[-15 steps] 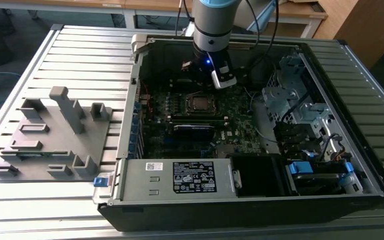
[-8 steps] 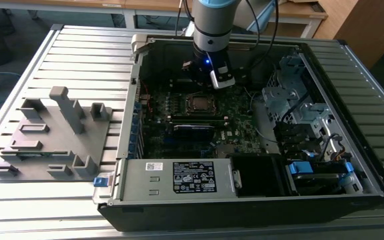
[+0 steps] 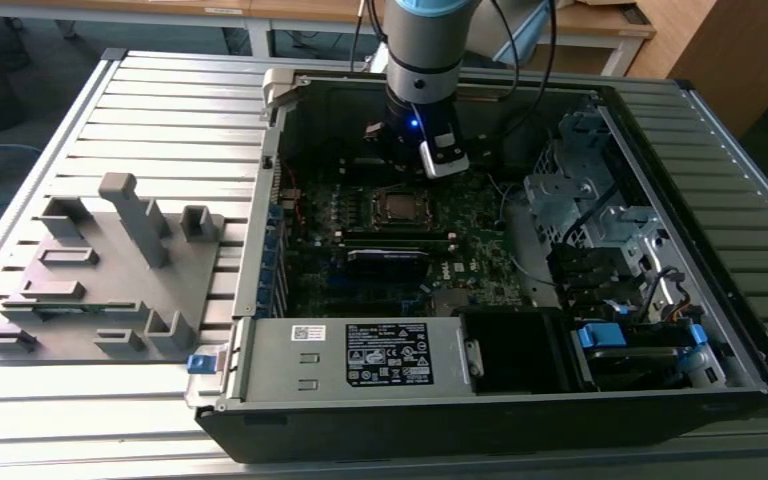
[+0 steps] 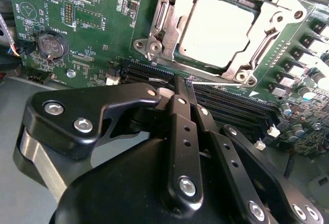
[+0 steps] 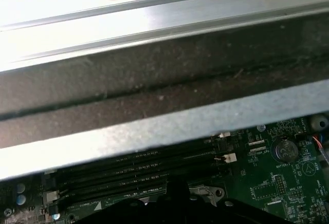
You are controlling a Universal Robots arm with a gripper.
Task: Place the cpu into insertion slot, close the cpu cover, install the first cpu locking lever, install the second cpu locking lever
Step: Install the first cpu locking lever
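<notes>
Second wrist view: cpu [image 4: 218,29] flat, face-up

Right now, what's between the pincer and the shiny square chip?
Long black memory slots, then the silver metal frame plate, in the second wrist view.

cpu cover [image 4: 165,16] partly cut off

Green motherboard [image 4: 103,34]: cpu [image 4: 218,29] lying flat, framed by cpu cover [image 4: 165,21]; round coin battery [image 4: 50,45]; black memory slots [image 4: 231,105]; black gripper [image 4: 177,84] nearest, fingers drawn together.
</notes>
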